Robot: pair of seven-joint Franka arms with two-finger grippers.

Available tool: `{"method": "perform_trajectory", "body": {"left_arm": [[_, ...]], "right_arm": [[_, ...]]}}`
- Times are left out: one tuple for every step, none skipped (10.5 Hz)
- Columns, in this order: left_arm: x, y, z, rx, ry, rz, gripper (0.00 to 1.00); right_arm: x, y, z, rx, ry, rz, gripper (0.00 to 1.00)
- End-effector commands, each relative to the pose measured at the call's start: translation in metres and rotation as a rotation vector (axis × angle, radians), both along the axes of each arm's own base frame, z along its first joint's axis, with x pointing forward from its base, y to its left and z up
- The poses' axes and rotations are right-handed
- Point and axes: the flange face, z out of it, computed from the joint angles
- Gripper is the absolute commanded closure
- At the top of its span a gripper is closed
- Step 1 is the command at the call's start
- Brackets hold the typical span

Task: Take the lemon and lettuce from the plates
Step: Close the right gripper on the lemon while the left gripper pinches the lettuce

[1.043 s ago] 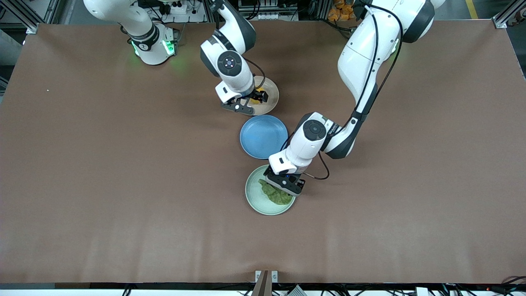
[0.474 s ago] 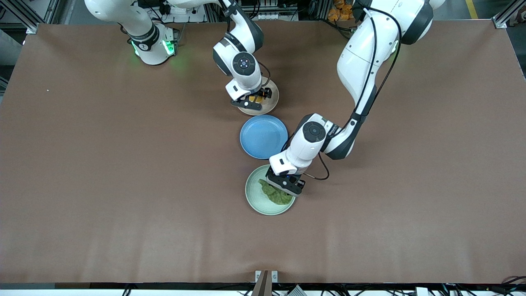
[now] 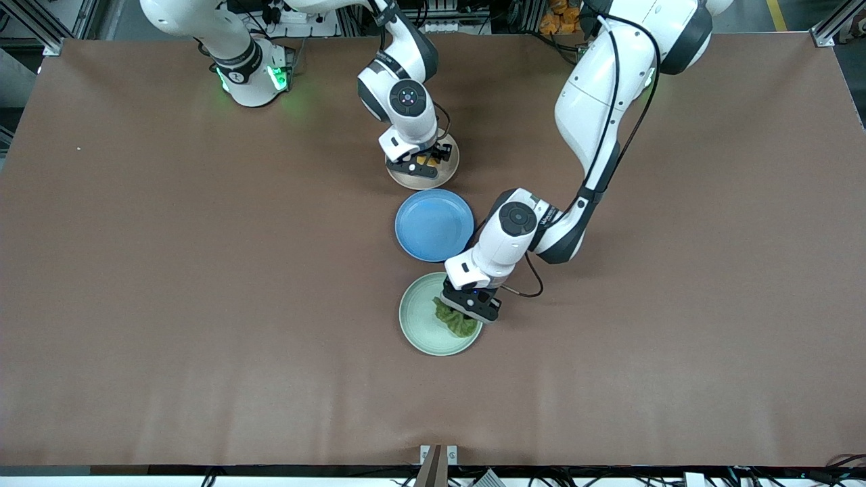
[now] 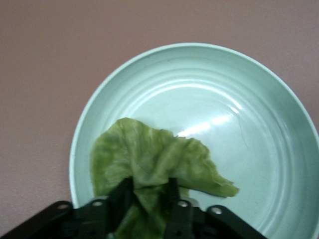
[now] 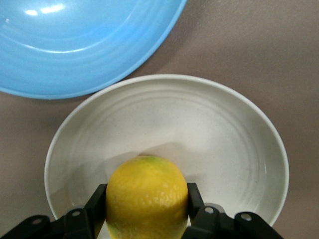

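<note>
Front view: I see three plates; left gripper (image 3: pixel 465 313) pinches lettuce (image 3: pixel 455 322) over the mint plate (image 3: pixel 419 326), right gripper (image 3: pixel 421 162) clamps lemon (image 5: pixel 147 196) over the beige plate (image 3: pixel 406 180); open table all round.

Left gripper (image 3: pixel 467 312) over the mint plate (image 3: pixel 419 325), fingers clamped on the lettuce (image 3: pixel 454 323); right gripper (image 3: pixel 425 162) over the beige plate (image 3: pixel 443 174), fingers pinching the lemon (image 5: pixel 147 196).

Brown mat (image 3: pixel 169 304) covering my whole table, faint creases running across it, soft glare sitting toward 6 o'clock. Green glow (image 3: pixel 281 88) spilling on mat at 11 o'clock. Aluminium frame posts (image 3: pixel 829 30) standing at 1 and 11 o'clock corners. Cables and power strip (image 3: pixel 291 10) lying along 12 o'clock edge, yellow floor stripe (image 3: pixel 777 13) showing at 1 o'clock. Small metal bracket (image 3: pixel 438 454) clamping table edge at 6 o'clock.
</note>
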Motion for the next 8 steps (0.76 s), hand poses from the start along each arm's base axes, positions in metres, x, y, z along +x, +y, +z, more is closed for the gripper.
{"method": "perform_trajectory", "body": {"left_arm": [[0.005,0.004,0.005,0.005,-0.017,0.018,0.72],[0.006,0.008,0.004,0.01,-0.013,0.02,0.73],[0.007,0.011,0.005,0.011,-0.012,0.024,0.76],[0.005,0.014,0.006,0.021,-0.004,0.023,0.78],[0.006,0.018,0.013,0.037,0.013,0.026,0.8],[0.008,0.021,0.023,0.06,0.038,0.029,0.8],[0.009,0.021,0.034,0.069,0.049,0.029,0.8],[0.011,0.023,0.045,0.075,0.06,0.034,0.8]], "right_arm": [[0.023,-0.017,0.014,-0.012,0.009,-0.038,1.0],[0.041,-0.033,0.024,-0.022,0.018,-0.025,1.0],[0.061,-0.052,0.034,-0.025,0.023,0.002,1.0],[0.078,-0.07,0.045,-0.03,0.037,0.017,1.0],[0.093,-0.09,0.06,-0.041,0.068,0.023,1.0],[0.114,-0.111,0.076,-0.052,0.085,0.027,1.0],[0.133,-0.132,0.09,-0.082,0.089,0.026,1.0],[0.148,-0.153,0.095,-0.131,0.075,0.034,1.0]]}}
